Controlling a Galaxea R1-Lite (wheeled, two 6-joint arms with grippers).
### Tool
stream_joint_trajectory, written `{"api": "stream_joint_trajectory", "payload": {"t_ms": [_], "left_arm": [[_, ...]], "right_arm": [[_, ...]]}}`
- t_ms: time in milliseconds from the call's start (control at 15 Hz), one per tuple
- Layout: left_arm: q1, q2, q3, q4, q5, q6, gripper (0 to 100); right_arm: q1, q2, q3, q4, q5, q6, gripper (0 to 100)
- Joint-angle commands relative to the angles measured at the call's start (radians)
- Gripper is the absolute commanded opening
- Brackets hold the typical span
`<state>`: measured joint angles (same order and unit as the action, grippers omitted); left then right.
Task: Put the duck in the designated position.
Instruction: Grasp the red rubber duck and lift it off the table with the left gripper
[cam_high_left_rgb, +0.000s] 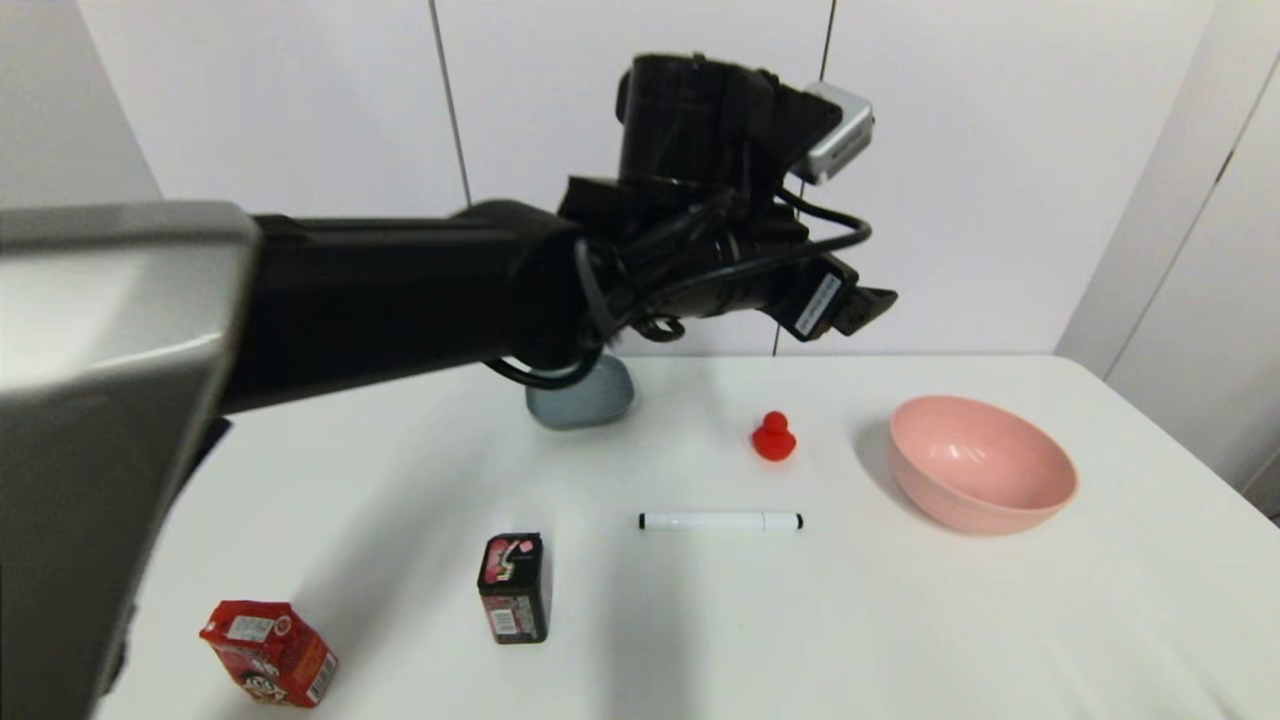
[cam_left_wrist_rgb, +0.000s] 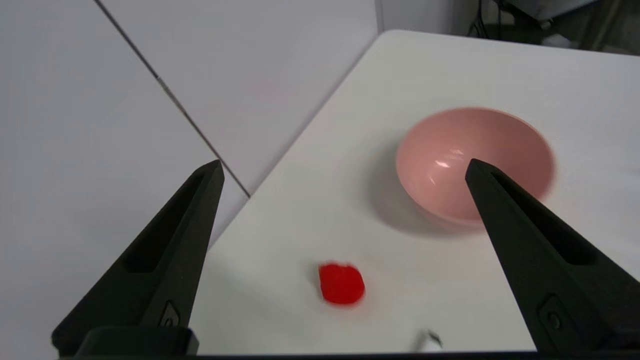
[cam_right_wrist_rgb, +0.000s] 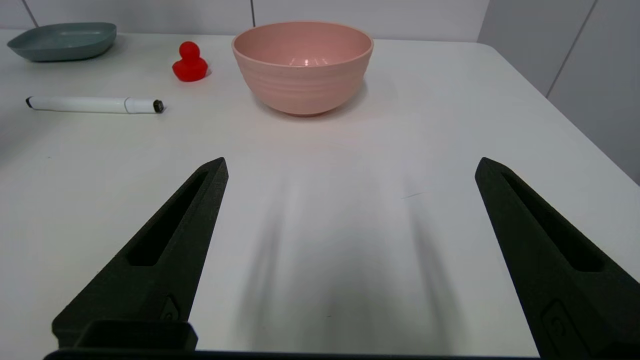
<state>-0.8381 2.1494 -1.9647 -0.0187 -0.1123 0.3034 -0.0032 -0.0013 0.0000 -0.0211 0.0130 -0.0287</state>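
White tabletop: I see the duck (cam_high_left_rgb: 773, 437) upright between marker (cam_high_left_rgb: 720, 521) and bowl (cam_high_left_rgb: 982, 476). My left gripper (cam_left_wrist_rgb: 345, 170), spread and empty, hangs above; duck toward six o'clock. Right gripper (cam_right_wrist_rgb: 350, 167) parked, spread.

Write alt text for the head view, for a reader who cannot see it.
The robot's left arm reaches across above a white table, its wrist high over the far side, above a small red duck that sits untouched. A pink bowl stands right of the duck and a white marker lies nearer the robot; a grey dish, a dark box and a red carton sit leftward.
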Motion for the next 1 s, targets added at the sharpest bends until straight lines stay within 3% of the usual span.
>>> {"api": "stream_joint_trajectory", "payload": {"t_ms": [67,467,1000], "left_arm": [[0.024,0.31,-0.006,-0.343,-0.001,-0.061,100],[0.05,0.425,-0.005,-0.36,-0.007,-0.087,100],[0.077,0.328,0.0,-0.043,-0.059,-0.106,100]], "right_arm": [[0.0,0.001,0.009,0.0,0.001,0.0,100],[0.0,0.001,0.009,0.0,0.001,0.0,100],[0.0,0.001,0.009,0.0,0.001,0.0,100]]}}
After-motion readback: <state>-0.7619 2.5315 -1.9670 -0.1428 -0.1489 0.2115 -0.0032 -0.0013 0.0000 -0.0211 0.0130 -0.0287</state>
